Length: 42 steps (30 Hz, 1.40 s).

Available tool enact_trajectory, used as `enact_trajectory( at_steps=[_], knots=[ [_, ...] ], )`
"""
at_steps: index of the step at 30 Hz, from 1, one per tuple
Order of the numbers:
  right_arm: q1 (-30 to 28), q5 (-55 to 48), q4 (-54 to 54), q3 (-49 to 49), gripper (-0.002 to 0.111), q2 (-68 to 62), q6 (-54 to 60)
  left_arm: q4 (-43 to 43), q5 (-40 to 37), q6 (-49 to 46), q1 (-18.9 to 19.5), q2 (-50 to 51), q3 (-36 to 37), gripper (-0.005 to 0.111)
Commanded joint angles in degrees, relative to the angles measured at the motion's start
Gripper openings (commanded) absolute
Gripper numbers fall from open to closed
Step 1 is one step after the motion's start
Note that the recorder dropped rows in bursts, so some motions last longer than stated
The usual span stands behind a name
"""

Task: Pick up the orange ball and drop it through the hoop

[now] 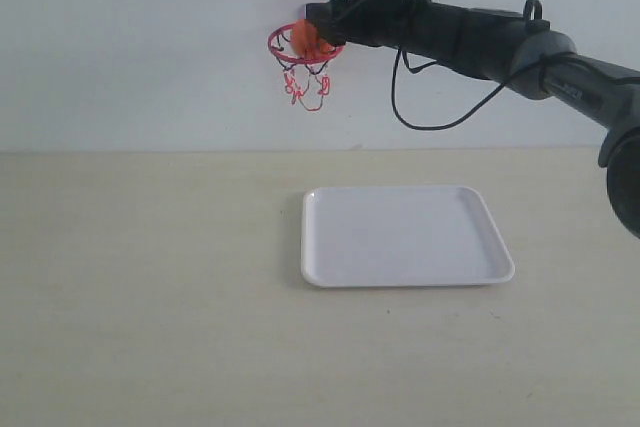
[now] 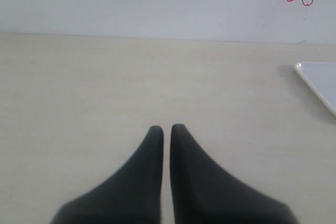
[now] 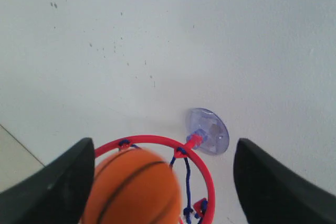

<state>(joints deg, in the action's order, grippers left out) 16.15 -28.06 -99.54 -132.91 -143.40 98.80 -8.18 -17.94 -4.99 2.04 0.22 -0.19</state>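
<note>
With our right end effector [image 3: 164,148] spread open at the hoop [image 3: 147,139], the orange ball [image 3: 131,187] sits inside it beside one finger [image 3: 52,182], which we fear could knock it over the rim.

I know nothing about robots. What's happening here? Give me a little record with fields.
ball: orange ball inside the hoop's red ring, blurred
hoop: hoop fixed to the wall by a suction cup
right gripper: right gripper open, at the ring
left gripper: left gripper shut, empty, low over the table
tray: white tray on the table, nothing in it
</note>
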Motion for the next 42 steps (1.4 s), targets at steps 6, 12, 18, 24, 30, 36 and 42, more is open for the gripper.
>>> enact_trajectory(
  at_steps=[6,12,18,24,30,36,42],
  knots=[
    [-0.3,-0.4,-0.4,-0.4,0.038,1.5,-1.6,-0.4,0.4,0.4,0.1,-0.2,0.2,0.004],
    [-2.2,1.0,4.2,-0.4,0.000,4.0,-7.6,-0.4,0.4,0.4,0.1,-0.2,0.2,0.004],
    [-6.7,-9.8,16.0,-0.4,0.000,4.8,-24.4,-0.4,0.4,0.4,0.1,-0.2,0.2,0.004],
    [-13.1,-27.1,22.6,-0.4,0.000,4.8,-38.1,-0.4,0.4,0.4,0.1,-0.2,0.2,0.004],
    [-19.1,-41.9,23.7,-0.4,0.000,4.9,-44.1,-0.4,0.4,0.4,0.1,-0.2,0.2,0.004],
    [-18.9,-41.9,39.0,1.6,0.000,8.3,-60.4,-0.4,0.4,0.4,0.1,-0.2,0.2,0.004],
    [-16.8,-41.9,42.1,20.1,0.000,21.1,-56.9,-0.4,0.4,0.4,0.1,-0.2,0.2,0.004]
  ],
)
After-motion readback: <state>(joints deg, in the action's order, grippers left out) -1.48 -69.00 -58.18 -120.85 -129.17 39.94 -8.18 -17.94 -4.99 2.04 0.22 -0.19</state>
